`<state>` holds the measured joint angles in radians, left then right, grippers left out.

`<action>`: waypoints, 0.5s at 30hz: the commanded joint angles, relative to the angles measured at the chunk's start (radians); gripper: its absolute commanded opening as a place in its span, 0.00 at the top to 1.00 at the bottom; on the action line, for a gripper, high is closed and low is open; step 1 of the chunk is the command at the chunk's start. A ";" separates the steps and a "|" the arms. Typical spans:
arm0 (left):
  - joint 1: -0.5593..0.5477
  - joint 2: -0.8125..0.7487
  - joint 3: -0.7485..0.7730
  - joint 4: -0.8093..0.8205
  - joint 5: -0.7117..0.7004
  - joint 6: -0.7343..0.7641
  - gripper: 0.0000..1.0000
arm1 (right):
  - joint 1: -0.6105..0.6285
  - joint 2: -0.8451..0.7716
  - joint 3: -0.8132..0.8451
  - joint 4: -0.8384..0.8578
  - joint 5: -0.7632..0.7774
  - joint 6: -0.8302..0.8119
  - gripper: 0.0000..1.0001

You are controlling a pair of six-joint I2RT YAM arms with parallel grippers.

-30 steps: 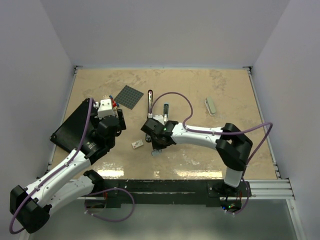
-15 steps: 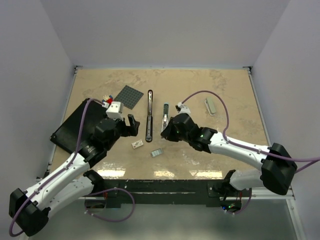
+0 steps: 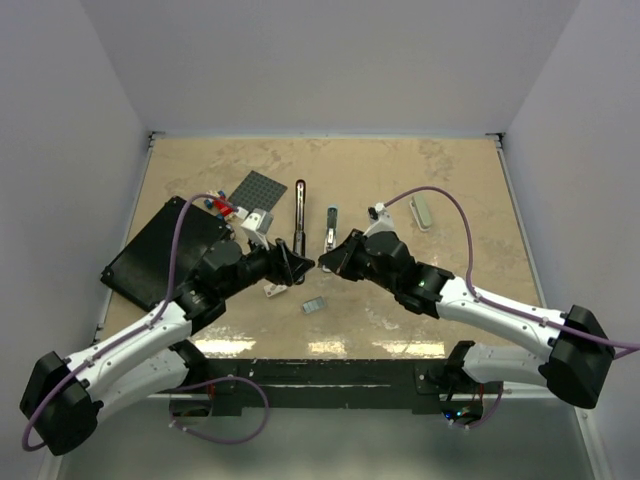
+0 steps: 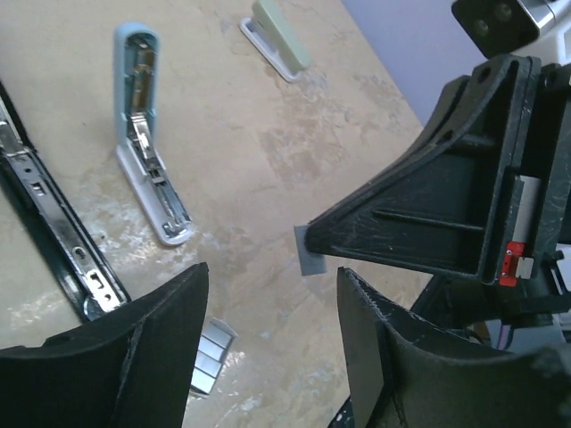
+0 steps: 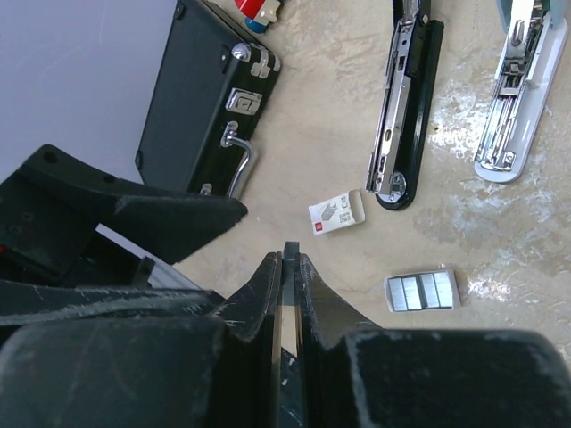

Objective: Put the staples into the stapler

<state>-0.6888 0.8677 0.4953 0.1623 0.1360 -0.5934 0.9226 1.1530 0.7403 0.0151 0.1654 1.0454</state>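
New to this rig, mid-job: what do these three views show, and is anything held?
Two robot arms with two-finger grippers. One camera looks down from behind them; one sits on each wrist. On the table lie a black case, a grey plate, a black stapler and a blue stapler, both open, a green stapler, a white box and the staples. The right gripper pinches a thin grey strip; the left gripper is open, facing it.

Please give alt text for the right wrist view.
The right gripper is shut on a thin grey strip. Below on the table lie the staples, a white box, an open black stapler, an open blue stapler and a black case.
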 commanded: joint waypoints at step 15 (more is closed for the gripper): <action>-0.115 0.132 0.123 0.008 -0.062 -0.020 0.46 | 0.001 -0.032 0.016 0.009 0.033 0.073 0.92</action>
<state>-0.7914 0.9844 0.5652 0.1646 0.1284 -0.6174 0.9215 1.1488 0.7403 0.0082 0.1703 1.0931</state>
